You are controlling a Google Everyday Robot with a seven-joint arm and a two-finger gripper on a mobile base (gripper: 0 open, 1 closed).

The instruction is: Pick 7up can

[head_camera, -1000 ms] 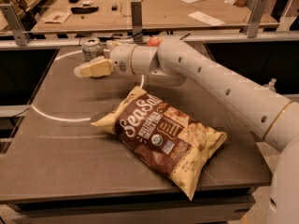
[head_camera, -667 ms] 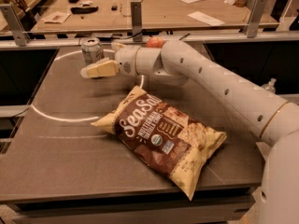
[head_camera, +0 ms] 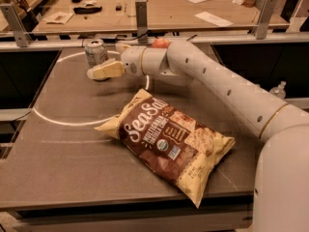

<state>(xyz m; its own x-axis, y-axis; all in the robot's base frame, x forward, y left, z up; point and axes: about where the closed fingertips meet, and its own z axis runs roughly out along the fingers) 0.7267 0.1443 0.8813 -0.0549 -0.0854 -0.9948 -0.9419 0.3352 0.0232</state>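
The small silvery metal drink can with a pale label, the 7up can [head_camera: 95,52], stands upright on the dark grey counter [head_camera: 58,144], not yet lifted. The cream-coloured two-finger gripper [head_camera: 107,61] on the long white arm has its wrist just to the right of the can. Its fingers [head_camera: 106,70] are spread. The near one lies across in front of the can's base, and the far one shows as a short stub just right of the can's top. Whether either one touches the can cannot be told.

The approach looks nearly done, with the can at the mouth of the gap. Seating it fully between the fingers, closing on it and lifting it off the counter are all left to do. The brown and cream crinkled snack bag [head_camera: 169,141] lies flat, well in front of the can and to its right, clear of the grasp.
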